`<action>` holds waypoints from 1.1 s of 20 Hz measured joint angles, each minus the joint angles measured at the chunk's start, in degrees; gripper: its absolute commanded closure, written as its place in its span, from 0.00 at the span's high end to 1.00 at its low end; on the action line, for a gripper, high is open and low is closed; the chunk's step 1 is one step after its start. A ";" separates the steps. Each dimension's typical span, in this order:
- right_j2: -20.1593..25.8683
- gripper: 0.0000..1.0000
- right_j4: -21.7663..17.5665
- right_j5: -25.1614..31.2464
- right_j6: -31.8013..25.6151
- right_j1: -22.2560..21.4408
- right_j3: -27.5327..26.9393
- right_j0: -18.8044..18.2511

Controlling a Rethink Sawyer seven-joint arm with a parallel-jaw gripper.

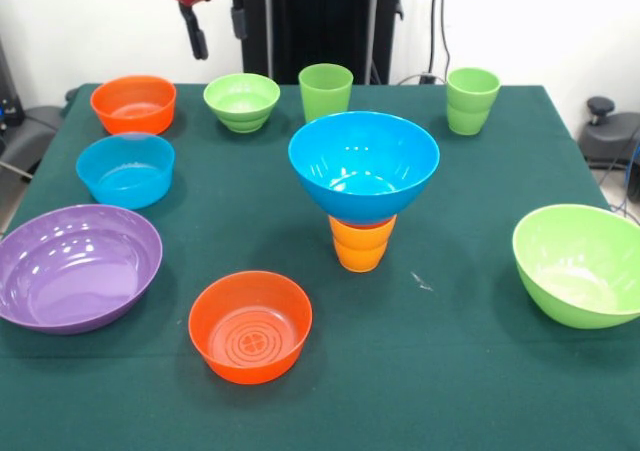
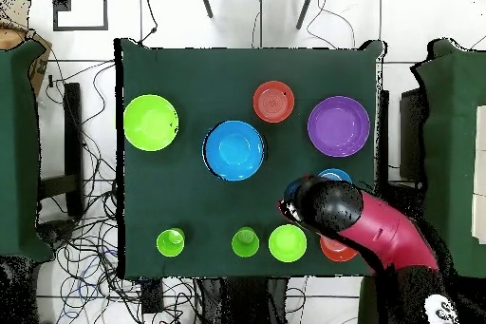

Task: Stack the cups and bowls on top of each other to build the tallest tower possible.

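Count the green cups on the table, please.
2. One green cup stands at the far edge behind the blue bowl; the other green cup stands to its right. None seems hidden.

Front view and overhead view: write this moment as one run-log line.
tower: blue bowl on orange cup | gripper: raised near small green bowl, empty | green cups unstacked | table: eight loose bowls and cups
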 measured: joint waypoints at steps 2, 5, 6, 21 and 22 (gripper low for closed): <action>-0.26 1.00 -0.66 -1.44 0.01 0.83 0.00 -0.18; -0.31 1.00 -2.34 -3.10 0.01 2.36 0.02 -1.51; -0.31 1.00 -2.59 -3.12 0.01 2.47 0.04 -1.80; -0.43 1.00 -8.02 -3.60 0.01 2.40 5.97 -6.53; -0.42 1.00 -8.20 -3.85 0.01 2.39 6.41 -6.56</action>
